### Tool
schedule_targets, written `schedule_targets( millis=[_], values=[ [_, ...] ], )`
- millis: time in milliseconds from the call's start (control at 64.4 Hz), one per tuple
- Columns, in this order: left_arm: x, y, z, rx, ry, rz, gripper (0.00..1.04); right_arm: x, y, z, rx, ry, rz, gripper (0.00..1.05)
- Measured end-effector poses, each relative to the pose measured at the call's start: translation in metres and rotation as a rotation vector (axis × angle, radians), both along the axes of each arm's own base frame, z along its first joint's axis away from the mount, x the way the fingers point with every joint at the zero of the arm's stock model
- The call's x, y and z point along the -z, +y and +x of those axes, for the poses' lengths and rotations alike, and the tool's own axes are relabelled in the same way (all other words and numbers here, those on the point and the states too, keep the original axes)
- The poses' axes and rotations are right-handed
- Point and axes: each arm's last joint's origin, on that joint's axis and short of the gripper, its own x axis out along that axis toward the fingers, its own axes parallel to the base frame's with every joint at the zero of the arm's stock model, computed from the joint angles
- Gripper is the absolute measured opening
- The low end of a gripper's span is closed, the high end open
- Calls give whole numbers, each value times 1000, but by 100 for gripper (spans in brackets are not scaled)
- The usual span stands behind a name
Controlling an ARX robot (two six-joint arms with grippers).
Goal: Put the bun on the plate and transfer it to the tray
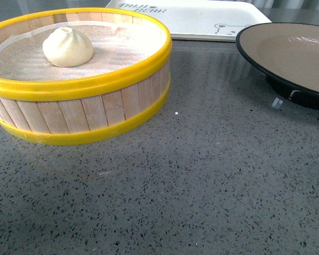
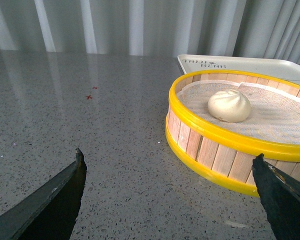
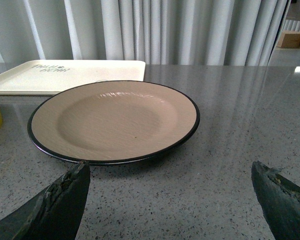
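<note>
Speckled grey countertop point(image 1: 202, 186) fills the front view's lower half; pale pleated curtains point(image 3: 190, 30) hang beyond, mirrored on its sheen

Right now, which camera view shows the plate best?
The right wrist view: the whole plate is visible there, and it is empty. The front view shows only part of it, cut off at the picture's right edge. The left wrist view does not show it.

Cream-white bun point(image 1: 67, 47), pale-wood steamer point(image 1: 95, 111) with bright yellow bands, taupe plate point(image 1: 297, 53) rimmed in glossy black — all were set off by a grey speckled counter point(image 1: 202, 186); the cream tray point(image 1: 196, 18) bore dark lettering.
</note>
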Motion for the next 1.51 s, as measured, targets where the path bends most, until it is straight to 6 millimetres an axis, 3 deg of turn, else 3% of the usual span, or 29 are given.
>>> schedule_targets(
  millis=[1274, 1414, 1507],
  values=[
    [0, 0, 0, -1, 0, 0, 98, 0, 0, 0, 0, 0, 0, 96],
    [5, 0, 2, -275, 316, -85, 98, 0, 0, 0, 1, 0, 0, 96],
    [5, 0, 3, -291, 323, -137, 98, 0, 0, 0, 0, 0, 0, 96]
  ],
)
